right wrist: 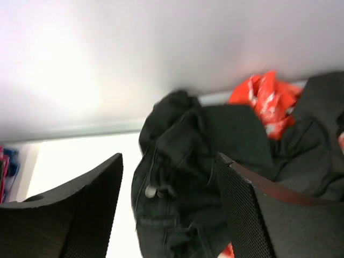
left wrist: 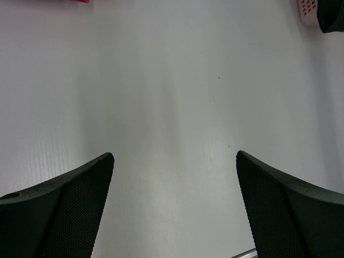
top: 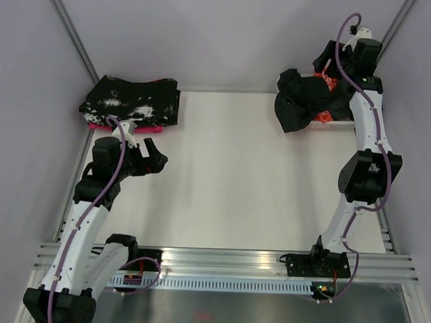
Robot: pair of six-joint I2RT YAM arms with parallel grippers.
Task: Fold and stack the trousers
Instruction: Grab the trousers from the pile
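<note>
Broadly, the worktop [top: 243, 177] lies bare through its middle, likely kept free as folding room. The trousers [top: 299, 104], plain black, sit crumpled at the worktop's far right corner, heaped with an orange-red cloth [top: 323, 79] in what looks like a supply pile, not yet spread or folded. A folded stack of white-speckled black cloth [top: 132, 102] sits at the worktop's far left corner, probably where finished pieces go. Right arm reaches long and high to the worktop's far right corner; its wrist view shows the right pincer [right wrist: 169, 156] with jaws apart, gripping nothing, aimed at the trousers. Left arm is bent near the worktop's left edge, with the left pincer [left wrist: 174, 156] spread wide over bare worktop, empty.
</note>
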